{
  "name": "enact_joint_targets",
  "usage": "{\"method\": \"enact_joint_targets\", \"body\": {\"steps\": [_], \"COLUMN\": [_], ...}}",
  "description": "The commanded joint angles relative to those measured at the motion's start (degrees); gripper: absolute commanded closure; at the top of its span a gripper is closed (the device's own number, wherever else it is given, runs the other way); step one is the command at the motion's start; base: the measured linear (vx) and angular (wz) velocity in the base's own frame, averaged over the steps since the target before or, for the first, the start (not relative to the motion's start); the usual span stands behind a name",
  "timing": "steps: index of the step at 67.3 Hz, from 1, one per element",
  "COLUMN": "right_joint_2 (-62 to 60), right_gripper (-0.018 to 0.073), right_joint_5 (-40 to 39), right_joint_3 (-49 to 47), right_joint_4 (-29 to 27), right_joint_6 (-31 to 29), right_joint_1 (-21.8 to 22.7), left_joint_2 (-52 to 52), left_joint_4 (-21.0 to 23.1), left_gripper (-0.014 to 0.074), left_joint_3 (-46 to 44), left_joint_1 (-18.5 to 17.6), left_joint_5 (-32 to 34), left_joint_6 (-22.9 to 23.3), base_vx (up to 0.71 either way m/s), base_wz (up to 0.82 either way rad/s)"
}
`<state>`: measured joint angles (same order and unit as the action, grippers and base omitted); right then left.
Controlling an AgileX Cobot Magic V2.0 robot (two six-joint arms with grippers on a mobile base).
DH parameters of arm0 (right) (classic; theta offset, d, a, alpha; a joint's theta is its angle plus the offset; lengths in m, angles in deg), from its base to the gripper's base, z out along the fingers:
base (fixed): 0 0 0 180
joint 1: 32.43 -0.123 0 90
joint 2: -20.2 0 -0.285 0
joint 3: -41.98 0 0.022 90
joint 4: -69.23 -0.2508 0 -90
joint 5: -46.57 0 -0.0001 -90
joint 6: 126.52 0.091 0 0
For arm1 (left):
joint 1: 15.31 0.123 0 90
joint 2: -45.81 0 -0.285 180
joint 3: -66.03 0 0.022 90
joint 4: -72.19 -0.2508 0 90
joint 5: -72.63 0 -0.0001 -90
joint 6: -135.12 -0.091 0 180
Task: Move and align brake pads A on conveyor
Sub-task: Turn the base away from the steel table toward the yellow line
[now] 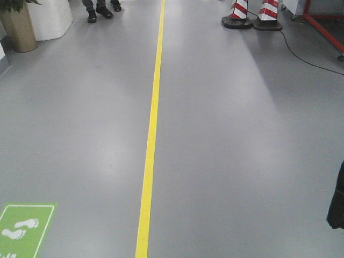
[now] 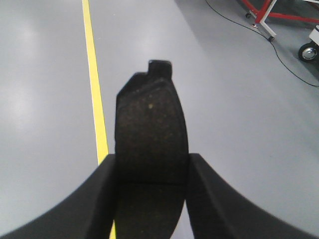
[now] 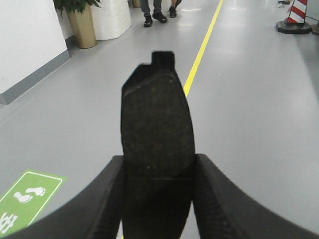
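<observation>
Grey, smooth floor (image 1: 231, 134) is filling every view, shining softly under the lights, with one yellow line (image 1: 152, 134) running straight up the middle. Two red-and-white cones (image 1: 240, 9) are standing far right, one plant pot (image 1: 19, 29) is sitting far left, three shoes (image 1: 102, 11) are showing beside it, and one green footprint sticker (image 1: 24, 228) is lying near left. No pads are showing: the left claw (image 2: 152, 162) is closed and empty over the floor, and the right claw (image 3: 158, 162) is closed and empty likewise.
</observation>
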<state>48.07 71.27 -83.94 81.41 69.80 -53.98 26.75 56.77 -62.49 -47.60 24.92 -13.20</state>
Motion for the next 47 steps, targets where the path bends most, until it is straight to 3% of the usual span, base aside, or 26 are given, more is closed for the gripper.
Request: {"method": "enact_joint_targets", "body": {"steps": [1, 47], "right_joint_2": [0.31, 0.31], "right_gripper": [0.0566, 0.0566], "right_joint_5": [-5.73, -5.73], "right_joint_3": [-1.83, -1.83], "right_joint_4": [1.09, 1.09], "right_joint_6": [-0.25, -0.25], "right_joint_1": [0.23, 0.23], "left_joint_2": [-0.58, -0.58], "left_joint_4": [-0.93, -0.93], "left_gripper": [0.0603, 0.0603], "left_joint_3": [-1.47, -1.47], "left_joint_1": [-0.19, -0.19], "left_joint_5": [5.02, 5.02], "left_joint_6": [0.27, 0.27], "base_vx": [0.36, 0.5], "base_wz": [-0.04, -0.1]}}
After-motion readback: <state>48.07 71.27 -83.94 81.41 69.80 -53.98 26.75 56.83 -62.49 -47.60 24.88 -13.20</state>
